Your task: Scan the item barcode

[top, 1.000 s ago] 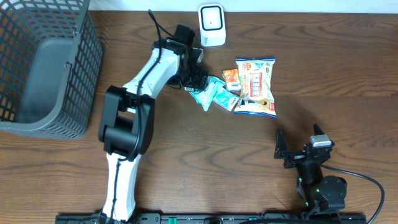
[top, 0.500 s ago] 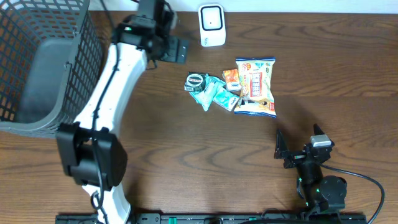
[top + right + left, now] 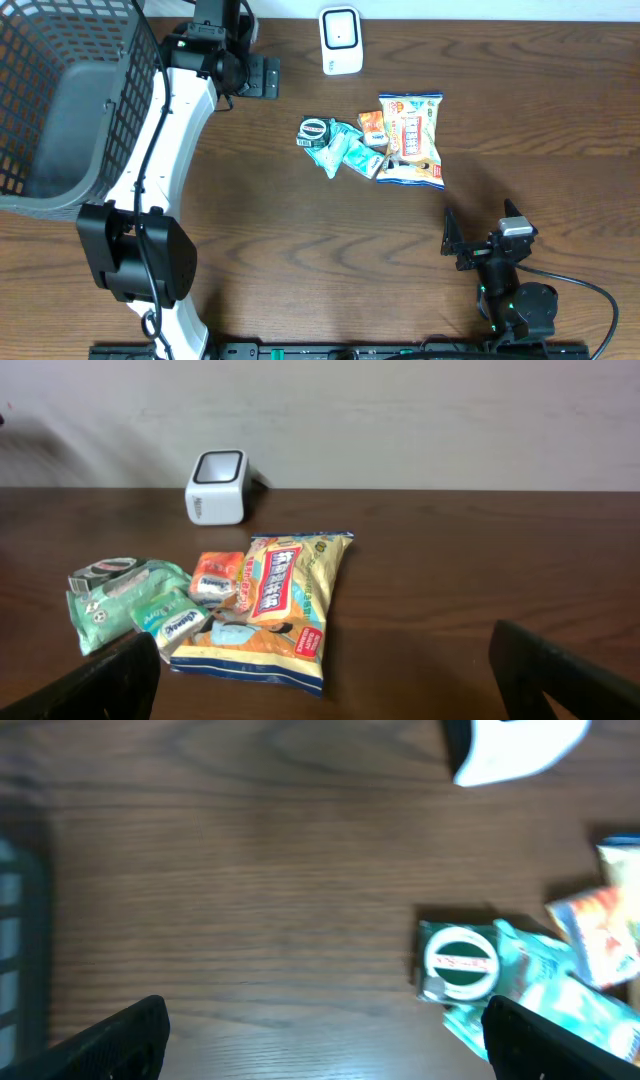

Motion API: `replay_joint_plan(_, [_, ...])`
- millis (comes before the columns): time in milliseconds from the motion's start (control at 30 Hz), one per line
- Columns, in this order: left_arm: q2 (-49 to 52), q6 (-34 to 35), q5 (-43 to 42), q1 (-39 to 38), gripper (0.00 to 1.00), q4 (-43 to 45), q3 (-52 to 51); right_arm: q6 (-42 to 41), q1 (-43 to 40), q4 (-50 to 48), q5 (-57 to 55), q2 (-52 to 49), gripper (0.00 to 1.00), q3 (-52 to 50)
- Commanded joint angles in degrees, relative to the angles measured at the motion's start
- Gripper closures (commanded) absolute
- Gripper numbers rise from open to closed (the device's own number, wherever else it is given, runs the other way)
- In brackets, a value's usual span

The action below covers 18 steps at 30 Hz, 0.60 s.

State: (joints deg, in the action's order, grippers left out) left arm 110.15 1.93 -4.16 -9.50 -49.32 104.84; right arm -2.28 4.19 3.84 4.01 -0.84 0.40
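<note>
Two spread hands: left hand [image 3: 270, 77] near basket [image 3: 150, 62], right hand [image 3: 478, 228] near front edge

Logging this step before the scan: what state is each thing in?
left gripper: open, empty.
right gripper: open, empty.
basket: upright, nothing visible inside.
scanner: upright, nothing held to it.
small square box: lying flat, label up.
snack bag: flat, face up.
teal packets: piled between box and bag.
</note>
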Motion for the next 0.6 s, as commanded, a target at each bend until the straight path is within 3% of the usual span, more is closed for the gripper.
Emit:
replay_joint_plan(0, [-1.18,6.4,7.96,2.19,0.02,0.07,0.76,0.66,-0.13,0.24,-0.46,0.2,0.01,-0.09])
replay_joint_plan(567, [-1.18,8.24,7.87,4.35,0.02,-0.83,0.7,0.66,-0.13,0.26,-0.44,0.2,0.01,-0.09])
